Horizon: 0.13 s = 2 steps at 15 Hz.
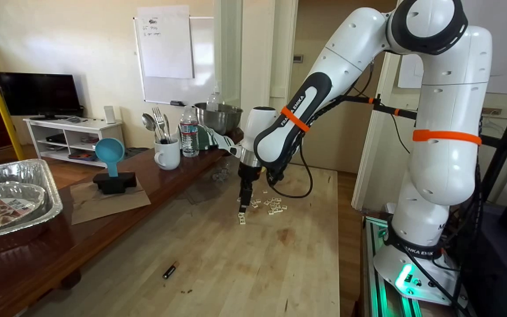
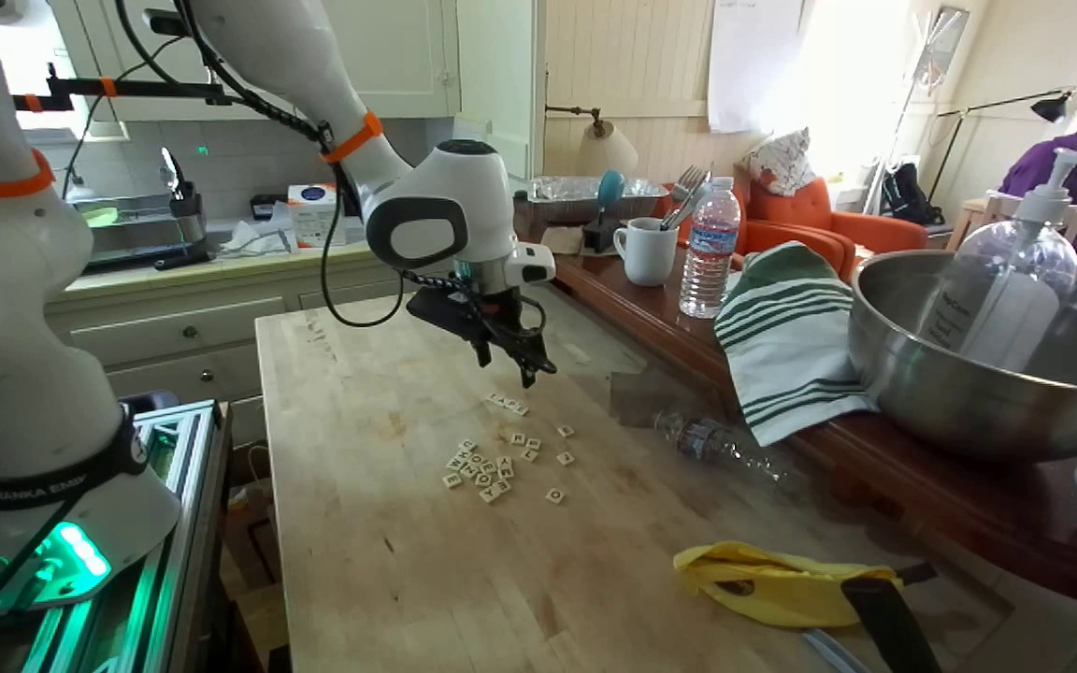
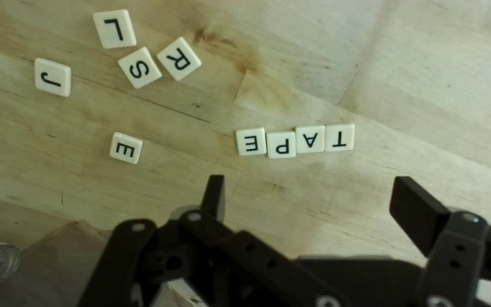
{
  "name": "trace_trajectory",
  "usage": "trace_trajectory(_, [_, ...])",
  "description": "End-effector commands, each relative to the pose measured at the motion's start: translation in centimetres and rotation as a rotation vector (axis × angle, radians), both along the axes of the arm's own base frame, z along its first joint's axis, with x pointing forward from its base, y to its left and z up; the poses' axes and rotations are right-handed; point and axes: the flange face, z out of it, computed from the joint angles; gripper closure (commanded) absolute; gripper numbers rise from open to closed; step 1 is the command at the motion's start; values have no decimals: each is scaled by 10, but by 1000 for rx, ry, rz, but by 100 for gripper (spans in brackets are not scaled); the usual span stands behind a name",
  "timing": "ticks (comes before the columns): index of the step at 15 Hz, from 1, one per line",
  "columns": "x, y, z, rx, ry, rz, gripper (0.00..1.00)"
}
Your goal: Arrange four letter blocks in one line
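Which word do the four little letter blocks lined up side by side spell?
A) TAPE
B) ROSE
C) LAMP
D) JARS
A: in the wrist view, where the row appears upside down, the T block, A block, P block and E block follow one another from right to left.

The pale wooden table (image 1: 236,268) had a dark reddish-brown wooden counter (image 1: 152,180) along one edge. By that edge a clear plastic bottle (image 2: 716,444) lay on its side, plus some bright yellow pouch-like thing (image 2: 772,584). Near the counter's edge sat a white ceramic mug (image 1: 167,155) holding metal cutlery (image 1: 159,119), and a green-striped white cloth (image 2: 796,355) kinda drooped over that edge.
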Motion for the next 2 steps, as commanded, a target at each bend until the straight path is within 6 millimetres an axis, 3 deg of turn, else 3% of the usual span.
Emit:
trace_trajectory(1, [0, 0, 0, 0, 0, -1, 0])
trace_trajectory(2, [0, 0, 0, 0, 0, -1, 0])
